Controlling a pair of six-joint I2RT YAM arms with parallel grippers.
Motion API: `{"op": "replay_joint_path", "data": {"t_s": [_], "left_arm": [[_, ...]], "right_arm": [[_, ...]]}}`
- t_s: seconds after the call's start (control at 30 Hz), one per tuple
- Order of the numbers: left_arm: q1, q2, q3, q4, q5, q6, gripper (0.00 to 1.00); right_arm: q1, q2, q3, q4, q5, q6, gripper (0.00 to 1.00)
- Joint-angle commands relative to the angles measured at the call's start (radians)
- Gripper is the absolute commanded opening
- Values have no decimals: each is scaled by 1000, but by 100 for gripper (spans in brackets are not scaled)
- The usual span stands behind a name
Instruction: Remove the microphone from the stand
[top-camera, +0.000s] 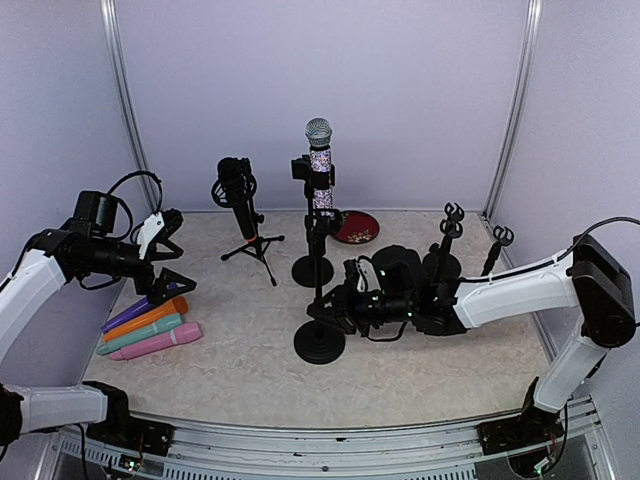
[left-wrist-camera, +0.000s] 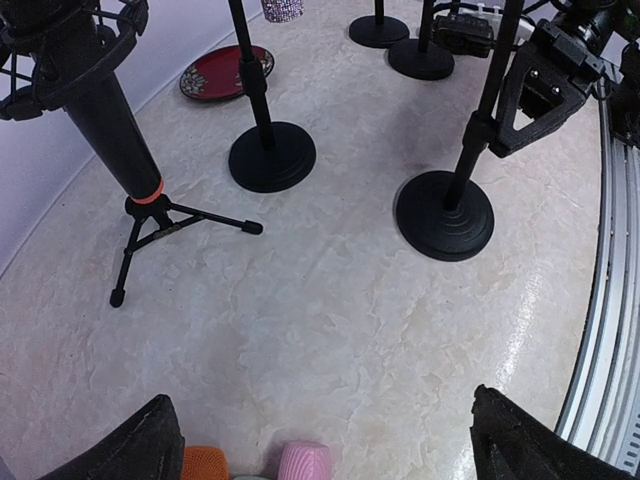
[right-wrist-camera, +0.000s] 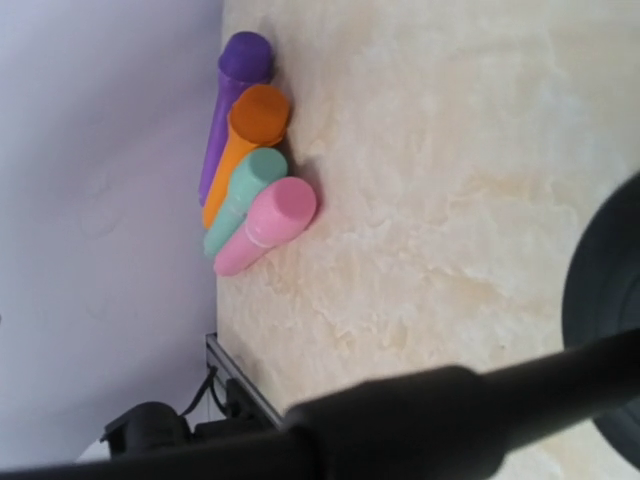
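The microphone (top-camera: 318, 165), with a silver mesh head and a glittery body, stands upright in a black clip high on a stand; its lower end shows in the left wrist view (left-wrist-camera: 283, 8). Two round-based stands line up beneath it, and I cannot tell which one holds it. My right gripper (top-camera: 330, 308) is low on the front stand's pole (left-wrist-camera: 478, 130), just above the round base (top-camera: 320, 342), with its jaws closed against the pole. That pole (right-wrist-camera: 450, 410) fills the bottom of the right wrist view, where the fingers are hidden. My left gripper (top-camera: 175, 258) hangs open at the left.
Several coloured toy microphones (top-camera: 150, 328) lie under the left gripper. A black microphone on a tripod (top-camera: 240, 195) stands back left. The second round base (top-camera: 312, 270) is behind the front stand, a red plate (top-camera: 355, 225) farther back, and two empty stands (top-camera: 450, 230) at right.
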Motion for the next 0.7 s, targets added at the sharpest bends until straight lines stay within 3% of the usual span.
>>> {"op": "replay_joint_path", "data": {"t_s": [0.0,0.17,0.53,0.67], "left_arm": [[10,-14,-10,3,0,7,97],[9,-7,1,7,5,3,97],[8,17,14,16,10,-2,97],[7,19,0,27,17,-7,97]], "right_arm": [[-14,-28,-20,44,41,14,19],[-44,-72,-20,-30,47,-42,0],[-195,-163,-36,-294,-132,-236,0],[-266,-187,-109,-321,-200,-260,0]]}}
